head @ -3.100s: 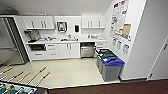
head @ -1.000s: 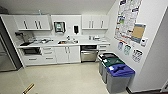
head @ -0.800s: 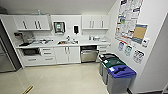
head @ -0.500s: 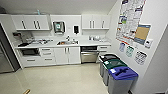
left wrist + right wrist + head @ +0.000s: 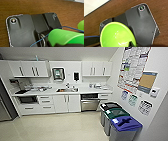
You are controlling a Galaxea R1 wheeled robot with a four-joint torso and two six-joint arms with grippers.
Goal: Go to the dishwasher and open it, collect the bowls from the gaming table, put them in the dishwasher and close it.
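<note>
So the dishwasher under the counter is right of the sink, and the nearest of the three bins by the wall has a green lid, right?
Not quite. The head view shows the nearest bin with a blue lid; the green-lidded bin is the middle one. The dishwasher does sit under the counter, right of the sink.

Head view: high, angled down across the kitchenette toward the dishwasher [image 5: 89,102]. Wrist views: close, facing down, sharing a brown surface [image 5: 37,7].

**Green bowl at the right wrist**

A bright green bowl [image 5: 116,35] sits close under the camera, its hollow open to view with pale glints inside. A dark finger [image 5: 131,44] crosses its rim. Beneath lies a brown wood-grain surface [image 5: 121,7], with a pale floor [image 5: 92,5] beyond its edge.
</note>
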